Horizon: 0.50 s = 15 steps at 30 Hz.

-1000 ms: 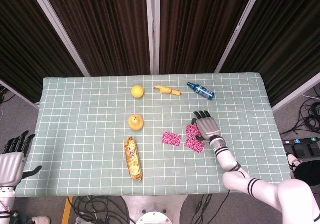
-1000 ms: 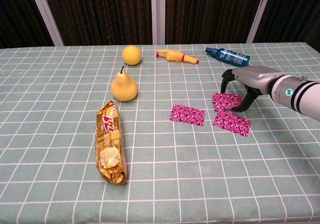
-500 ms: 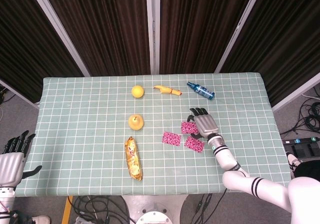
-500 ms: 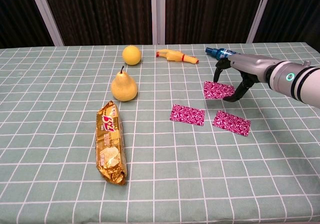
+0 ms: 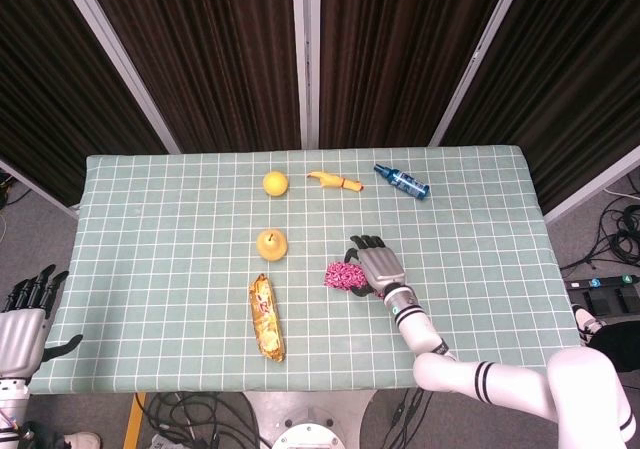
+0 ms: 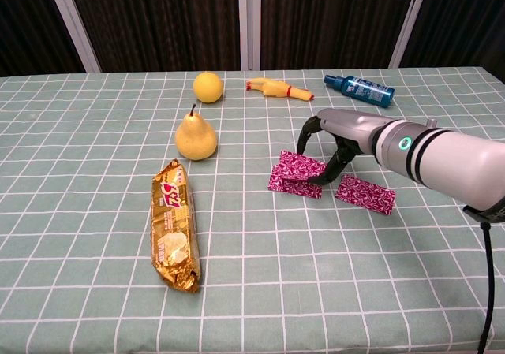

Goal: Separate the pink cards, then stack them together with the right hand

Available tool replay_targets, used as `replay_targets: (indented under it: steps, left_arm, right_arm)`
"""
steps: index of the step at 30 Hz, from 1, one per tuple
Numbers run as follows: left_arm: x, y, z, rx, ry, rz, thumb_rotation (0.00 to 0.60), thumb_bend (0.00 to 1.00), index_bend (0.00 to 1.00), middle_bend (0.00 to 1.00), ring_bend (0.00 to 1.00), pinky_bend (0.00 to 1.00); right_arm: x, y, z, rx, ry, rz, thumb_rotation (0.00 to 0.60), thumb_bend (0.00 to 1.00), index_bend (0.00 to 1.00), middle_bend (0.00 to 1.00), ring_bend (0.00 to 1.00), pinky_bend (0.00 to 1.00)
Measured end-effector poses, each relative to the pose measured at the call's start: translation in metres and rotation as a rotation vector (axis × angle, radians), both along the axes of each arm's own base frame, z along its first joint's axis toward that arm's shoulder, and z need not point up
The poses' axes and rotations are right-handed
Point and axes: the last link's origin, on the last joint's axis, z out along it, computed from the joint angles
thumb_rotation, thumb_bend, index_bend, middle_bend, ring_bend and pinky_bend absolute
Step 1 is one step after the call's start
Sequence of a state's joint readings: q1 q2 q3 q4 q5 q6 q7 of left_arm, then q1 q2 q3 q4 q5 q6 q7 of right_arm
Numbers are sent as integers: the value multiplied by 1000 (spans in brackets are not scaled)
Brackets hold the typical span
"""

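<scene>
In the chest view three pink patterned cards lie right of the table's middle. My right hand point(image 6: 335, 137) pinches one pink card point(image 6: 302, 164) between thumb and fingers, and the card overlaps the top of a second card point(image 6: 292, 187) lying flat. The third card point(image 6: 365, 194) lies apart to the right, on the cloth. In the head view my right hand point(image 5: 376, 267) covers only the right part of the overlapping cards point(image 5: 343, 275), and the third card is hidden under the arm. My left hand point(image 5: 24, 321) hangs off the table's left front corner, fingers apart and holding nothing.
A gold snack packet point(image 6: 175, 224) lies front left on the green checked tablecloth point(image 6: 95, 133). A pear point(image 6: 196, 137) and a yellow ball point(image 6: 207, 87) stand behind it. A yellow rubber toy point(image 6: 276, 90) and a blue bottle point(image 6: 359, 88) lie at the back.
My right hand lifted one pink card off the right-hand pair and carried it left. It now holds that card over the leftmost card.
</scene>
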State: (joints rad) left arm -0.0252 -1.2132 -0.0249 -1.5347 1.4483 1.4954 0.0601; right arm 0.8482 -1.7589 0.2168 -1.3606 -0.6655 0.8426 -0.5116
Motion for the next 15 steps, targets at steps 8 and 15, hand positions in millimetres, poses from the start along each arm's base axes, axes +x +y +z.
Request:
replay_targets:
  steps: [8,15]
  left_arm:
    - [-4,-3,-1,-3,-9,9,600,6,163,156,126,136]
    - [-6,-2,-1,-4,-13,6,600,5,163,156,126,136]
  right_arm:
    - [10,6,-14,3,18,-40,517,175,344,69,0,0]
    - [11,2,-15,-8,42,-37,511,177,340,69,0,0]
